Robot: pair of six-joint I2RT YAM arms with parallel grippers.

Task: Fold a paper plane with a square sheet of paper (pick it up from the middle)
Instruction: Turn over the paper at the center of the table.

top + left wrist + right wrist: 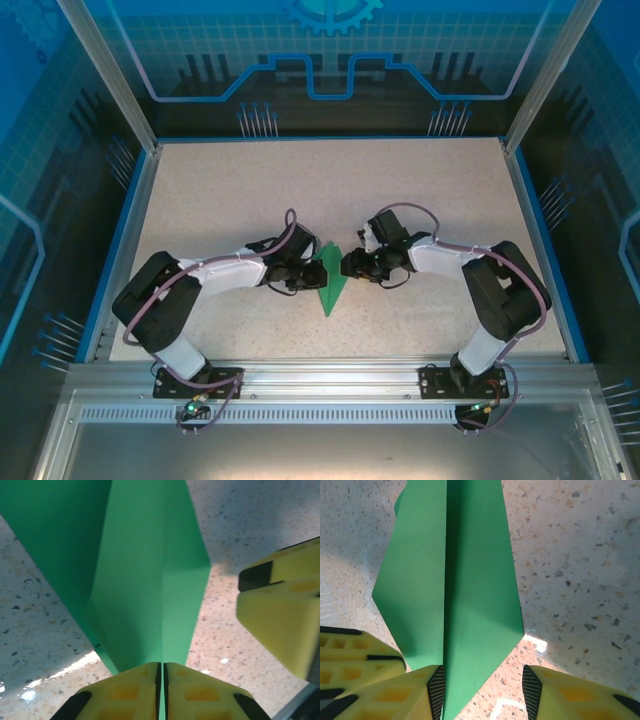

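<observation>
- Clamped shut with the left gripper [161, 680] on one edge of the paper plane [150, 580], yellow fingers [125, 695] pressed together with just a sliver of green showing between them
- Spread apart at the right gripper [482, 692], gripping nothing, with a corner of the paper plane reaching into the gap close against one black pad [436, 690] and well clear of the other; cannot tell whether paper and pad touch
- Stretching across most of the top view, speckled beige table [230, 190] with blue edging and an aluminium rail [330, 385] along the near side
- Bent inward from their bases on that rail, left arm [200, 280] and right arm [490, 280], wrists facing each other near the table's middle
- Set between the two grippers near mid-table, paper plane in bright green: slim dart shape, tip pointing toward the near rail, one long crease down its middle with a layered flap on each side
- Just beside the paper's far edge in the left wrist view, one yellow finger [280, 615] of the right gripper
</observation>
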